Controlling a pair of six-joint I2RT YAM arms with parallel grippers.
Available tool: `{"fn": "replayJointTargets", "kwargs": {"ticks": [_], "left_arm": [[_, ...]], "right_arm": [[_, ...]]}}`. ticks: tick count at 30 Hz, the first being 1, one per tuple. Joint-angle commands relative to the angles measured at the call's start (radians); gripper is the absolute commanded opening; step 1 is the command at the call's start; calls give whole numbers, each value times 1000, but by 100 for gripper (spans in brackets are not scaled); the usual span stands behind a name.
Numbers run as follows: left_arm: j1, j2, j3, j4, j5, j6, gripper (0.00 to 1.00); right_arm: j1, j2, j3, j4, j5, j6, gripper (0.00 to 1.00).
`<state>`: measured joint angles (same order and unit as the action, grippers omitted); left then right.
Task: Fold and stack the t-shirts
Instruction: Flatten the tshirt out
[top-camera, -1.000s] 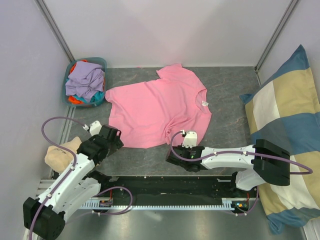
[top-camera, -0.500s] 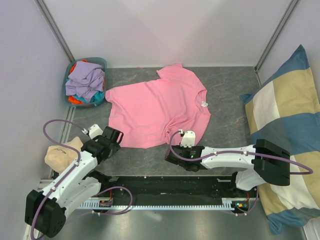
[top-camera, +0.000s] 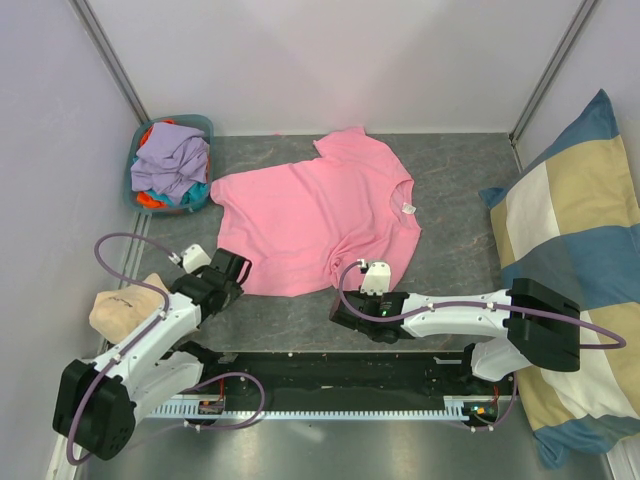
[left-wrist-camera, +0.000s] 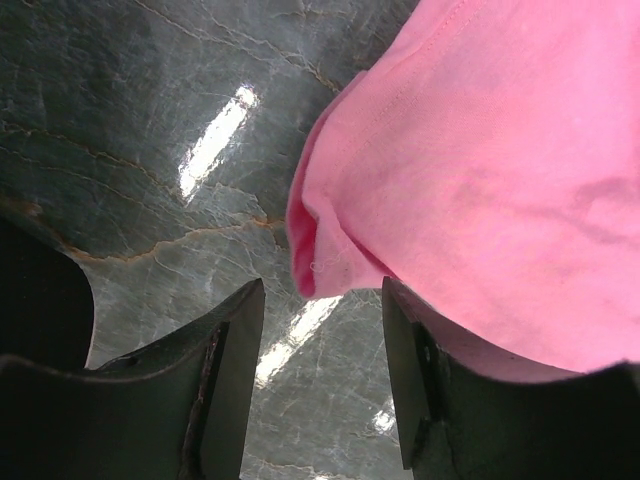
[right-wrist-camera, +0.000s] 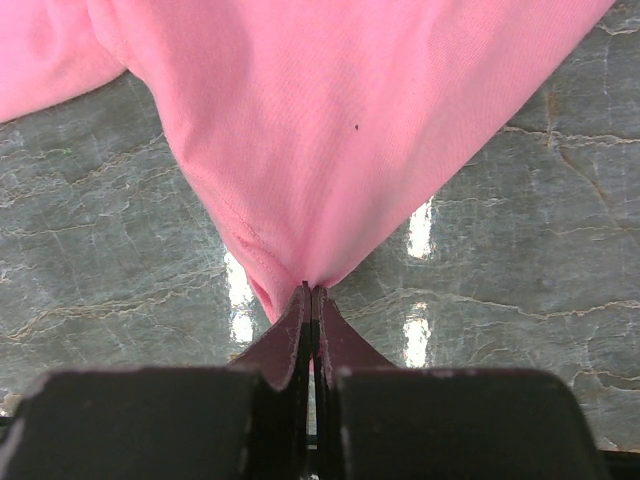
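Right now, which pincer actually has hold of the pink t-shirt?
The right pincer: shut on the near sleeve of the pink t-shirt. The left pincer is open, the hem corner at its gap unclamped.

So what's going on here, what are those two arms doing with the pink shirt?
Two robot arms look to be getting ready to fold a pink t-shirt spread out on the table. The right tool is pinched shut on the shirt's near sleeve. The left tool is open, its fingers either side of the shirt's other near corner, not yet closed on it. More t-shirts wait in a heap in the basket at the far left.
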<state>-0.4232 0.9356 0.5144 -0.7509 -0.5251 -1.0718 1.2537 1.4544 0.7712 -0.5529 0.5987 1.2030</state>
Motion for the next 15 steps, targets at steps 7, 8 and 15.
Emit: {"fn": "replayJointTargets", "kwargs": {"ticks": [7,8,15], "left_arm": [[-3,37,-5,62,-69,-42,47],[-3,38,-5,61,-72,-40,45],[0,34,-10,62,-78,-43,43]], "right_arm": [[1,-19,-1,8,-4,-3,0],[-2,-19,-1,10,-2,-2,0],[-2,-25,-4,8,-4,-3,0]]}}
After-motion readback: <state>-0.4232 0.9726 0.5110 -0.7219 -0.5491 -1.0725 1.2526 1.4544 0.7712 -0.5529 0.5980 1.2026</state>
